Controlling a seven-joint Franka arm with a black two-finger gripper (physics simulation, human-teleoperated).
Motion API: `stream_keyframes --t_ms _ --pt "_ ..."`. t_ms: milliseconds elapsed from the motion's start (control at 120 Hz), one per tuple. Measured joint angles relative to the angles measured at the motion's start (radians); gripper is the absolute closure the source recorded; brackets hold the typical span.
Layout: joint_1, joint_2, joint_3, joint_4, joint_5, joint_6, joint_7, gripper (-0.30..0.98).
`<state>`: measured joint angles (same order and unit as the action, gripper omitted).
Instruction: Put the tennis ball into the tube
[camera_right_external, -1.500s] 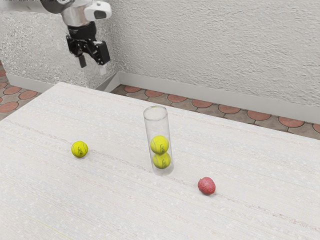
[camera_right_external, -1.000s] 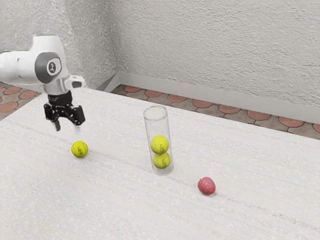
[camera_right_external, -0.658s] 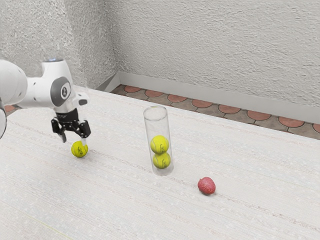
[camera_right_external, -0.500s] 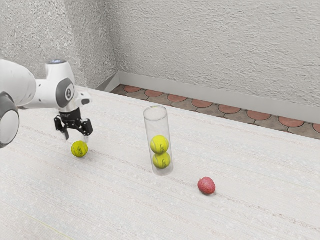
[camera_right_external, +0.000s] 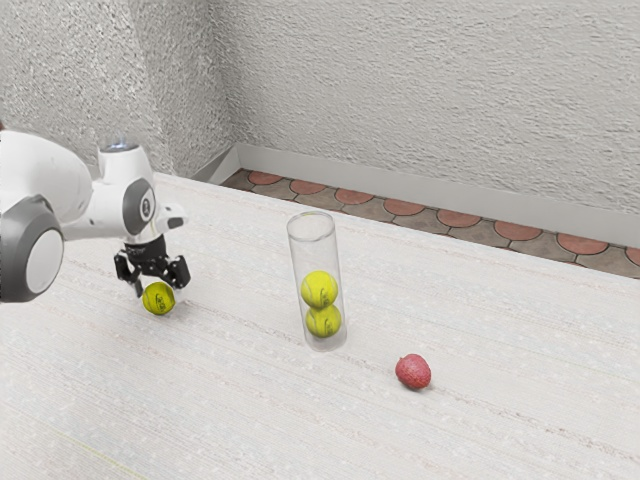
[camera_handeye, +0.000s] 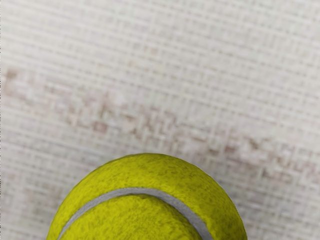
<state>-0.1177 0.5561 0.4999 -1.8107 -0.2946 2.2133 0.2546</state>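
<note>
At nine o'clock from the tube (camera_right_external: 311, 245) in the exterior view, the pincer (camera_right_external: 159, 288) has come down, spread, over the loose tennis ball (camera_right_external: 158, 299), which still rests on the surface (camera_right_external: 230, 400). That descent seems to make a grasp possible, so closing comes next; lifting it and dropping it onto the two stacked balls (camera_right_external: 319, 289) inside the tube remain.

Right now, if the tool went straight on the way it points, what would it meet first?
Probably the loose tennis ball, just below the open tool. Depth is unclear: if its fingers pass either side, their tips may reach the table first.
</note>
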Motion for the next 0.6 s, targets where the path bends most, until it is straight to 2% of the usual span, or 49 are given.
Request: stream_keyframes --t_ms 433,600 --pt "0.006 0.051 0.0 0.002 -0.04 0.033 0.02 0.03" --pt "0.004 0.054 -0.001 0.015 -0.042 0.038 0.025 0.17"
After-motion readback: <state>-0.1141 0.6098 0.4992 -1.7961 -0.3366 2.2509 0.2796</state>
